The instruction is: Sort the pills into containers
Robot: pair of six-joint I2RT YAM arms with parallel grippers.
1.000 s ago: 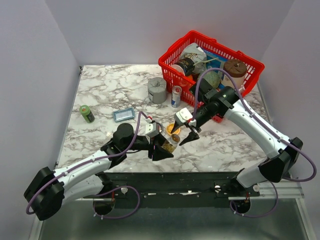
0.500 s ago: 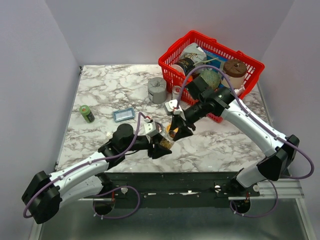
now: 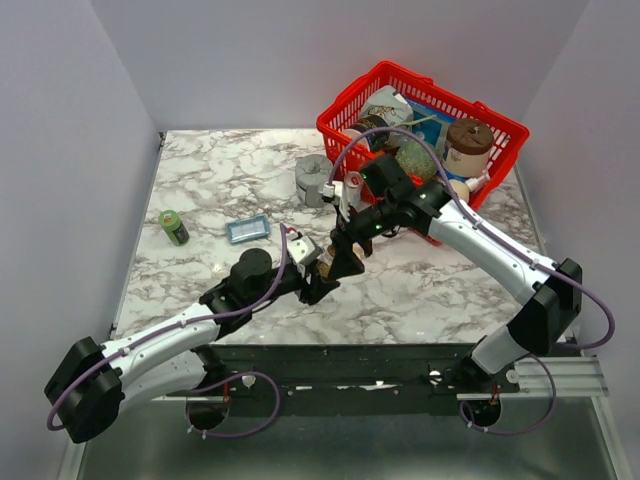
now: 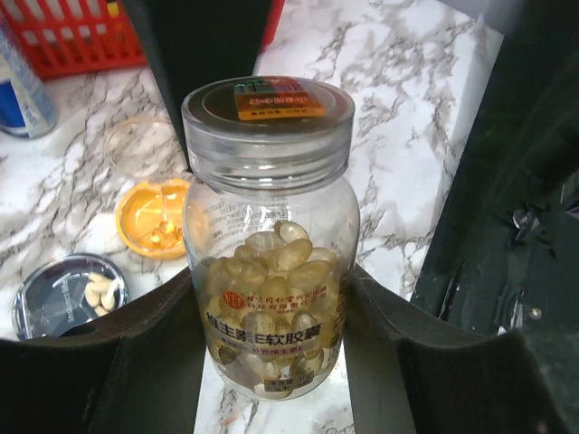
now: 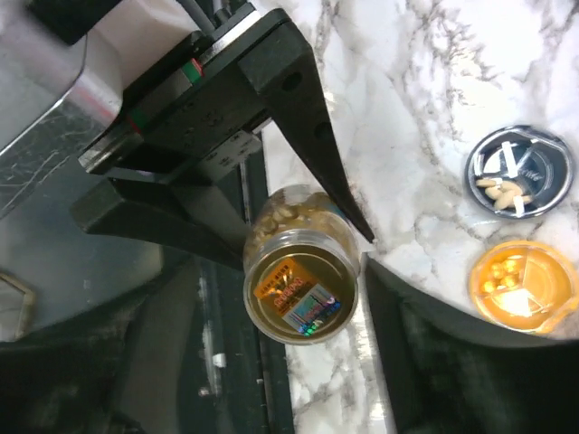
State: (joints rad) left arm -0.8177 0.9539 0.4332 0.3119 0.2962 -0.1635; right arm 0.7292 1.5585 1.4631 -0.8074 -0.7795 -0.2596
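Note:
My left gripper [image 3: 316,278] is shut on a clear bottle [image 4: 269,271] of yellowish softgel pills and holds it upright near the table's front edge. Its lid [image 5: 298,289] is on. My right gripper [image 3: 340,258] is over the bottle, open, with its fingers on either side of the lid [image 4: 268,104]. The orange dish [image 4: 154,217] holds a few amber pills. The silvery dish [image 4: 68,294] holds pale pills. Both dishes sit just beyond the bottle and also show in the right wrist view, orange [image 5: 522,285] and silvery [image 5: 518,172]. The right gripper hides them from above.
A red wire basket [image 3: 352,92] full of jars stands at the back right. A grey cylinder [image 3: 313,178] and a small can [image 3: 352,190] are in front of it. A blue tray [image 3: 247,230] and a green bottle [image 3: 174,227] lie left. A clear round lid [image 4: 140,145] lies by the orange dish.
My right gripper has swung slightly left, from beside the dishes to over the bottle's lid. My left gripper has kept hold of the bottle and shifted slightly.

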